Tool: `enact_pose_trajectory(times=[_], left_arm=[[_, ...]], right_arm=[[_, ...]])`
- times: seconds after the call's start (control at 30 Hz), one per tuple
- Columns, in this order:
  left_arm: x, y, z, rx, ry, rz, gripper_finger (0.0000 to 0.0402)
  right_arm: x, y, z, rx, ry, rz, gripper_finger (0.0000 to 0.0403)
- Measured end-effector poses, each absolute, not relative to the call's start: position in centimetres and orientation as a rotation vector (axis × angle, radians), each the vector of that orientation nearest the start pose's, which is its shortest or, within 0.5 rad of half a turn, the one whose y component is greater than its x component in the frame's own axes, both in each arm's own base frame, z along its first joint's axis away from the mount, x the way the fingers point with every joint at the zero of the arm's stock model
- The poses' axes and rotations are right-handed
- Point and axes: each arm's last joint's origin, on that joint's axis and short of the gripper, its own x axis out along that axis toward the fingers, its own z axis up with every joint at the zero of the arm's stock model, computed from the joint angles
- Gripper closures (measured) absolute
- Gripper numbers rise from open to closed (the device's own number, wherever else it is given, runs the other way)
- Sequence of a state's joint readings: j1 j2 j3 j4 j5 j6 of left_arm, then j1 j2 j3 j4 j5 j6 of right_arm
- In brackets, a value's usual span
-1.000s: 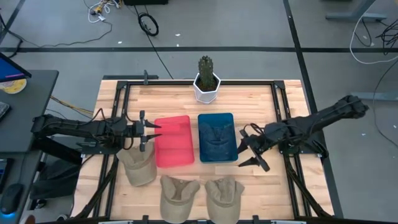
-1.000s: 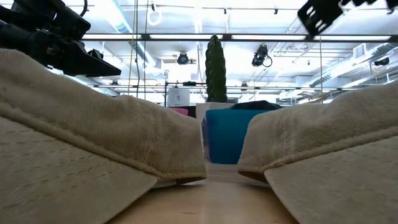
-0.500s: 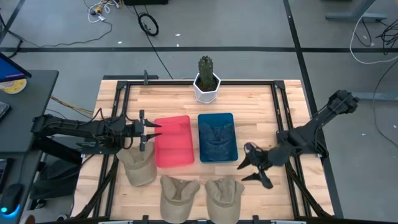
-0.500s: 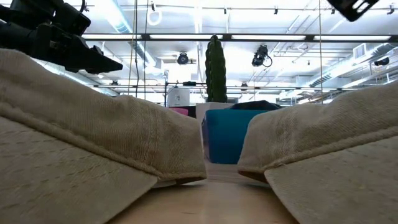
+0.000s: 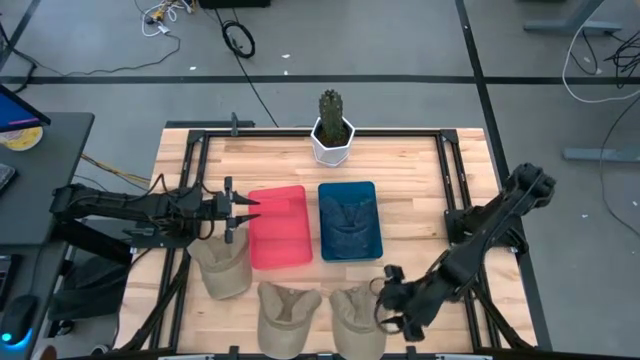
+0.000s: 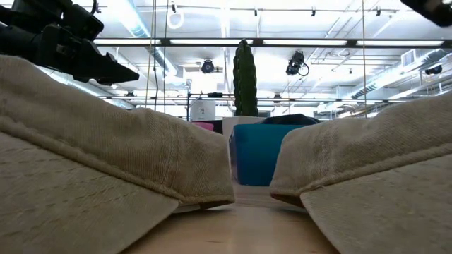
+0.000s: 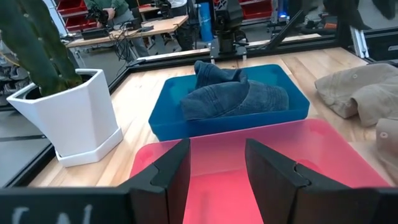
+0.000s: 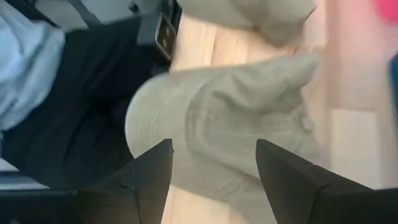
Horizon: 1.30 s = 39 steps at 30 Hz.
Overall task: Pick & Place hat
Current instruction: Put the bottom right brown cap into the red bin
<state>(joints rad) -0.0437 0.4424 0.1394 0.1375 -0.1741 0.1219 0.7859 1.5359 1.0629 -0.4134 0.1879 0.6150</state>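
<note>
Three tan hats lie crown-up along the table's near edge: left [image 5: 222,268], middle [image 5: 288,312] and right [image 5: 358,312]. A denim hat [image 5: 349,215] lies in the blue bin [image 5: 374,245]. Beside it is the red bin [image 5: 278,250]. My right gripper [image 5: 390,300] is open at the right tan hat's right side. In the right wrist view, the gripper [image 8: 211,177] has that hat [image 8: 249,124] ahead of its fingers. My left gripper [image 5: 235,210] waits open over the red bin's left edge, and the left wrist view shows the gripper [image 7: 216,168] above the red bin [image 7: 261,186].
A cactus in a white pot [image 5: 333,135] stands at the far edge, behind the bins. Bare wood [image 5: 420,200] lies right of the blue bin. Black frame rails [image 5: 462,190] run along the table's sides. Light blue and dark shapes [image 8: 37,74] show beyond the near edge.
My right gripper has swung from beside the blue bin's right side toward the table's near edge. It has turned as it went and come to the right tan hat. The hats and bins have stayed in place.
</note>
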Motion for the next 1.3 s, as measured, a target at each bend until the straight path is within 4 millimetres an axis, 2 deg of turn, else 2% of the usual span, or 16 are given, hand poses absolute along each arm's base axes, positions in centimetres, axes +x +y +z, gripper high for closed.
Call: enact_pose_trajectory(times=[0.23, 0.4, 0.6, 0.7, 0.8, 0.97, 1.17, 1.3], left_arm=[[12.8, -0.1, 18.5, 0.133, 0.172, 0.121, 0.0246], [12.8, -0.1, 18.5, 0.126, 0.172, 0.121, 0.0246], [12.8, -0.1, 18.5, 0.125, 0.172, 0.122, 0.0246], [12.8, -0.1, 18.5, 0.125, 0.173, 0.121, 0.0246], [12.8, -0.1, 18.4, 0.111, 0.176, 0.123, 0.0246], [12.8, -0.1, 18.4, 0.106, 0.181, 0.122, 0.0246], [12.8, -0.1, 18.4, 0.091, 0.181, 0.124, 0.0246], [12.8, -0.1, 18.4, 0.088, 0.182, 0.124, 0.0246]], right_arm=[[24.0, 23.5, 19.7, 0.102, 1.016, 0.269, 0.0170], [25.0, 24.5, 18.1, 0.089, 0.988, 0.316, 0.0170], [25.5, 24.9, 15.4, 0.024, 1.036, 0.295, 0.0170], [25.9, 24.8, 14.9, 0.022, 1.041, 0.294, 0.0178], [26.1, 24.7, 15.0, 0.039, 1.052, 0.320, 0.0222], [26.0, 24.6, 15.4, 0.027, 1.077, 0.417, 0.0376], [25.9, 24.5, 15.5, 0.027, 1.108, 0.464, 0.0394], [25.9, 24.0, 16.2, 0.006, 1.095, 0.482, 0.0396]])
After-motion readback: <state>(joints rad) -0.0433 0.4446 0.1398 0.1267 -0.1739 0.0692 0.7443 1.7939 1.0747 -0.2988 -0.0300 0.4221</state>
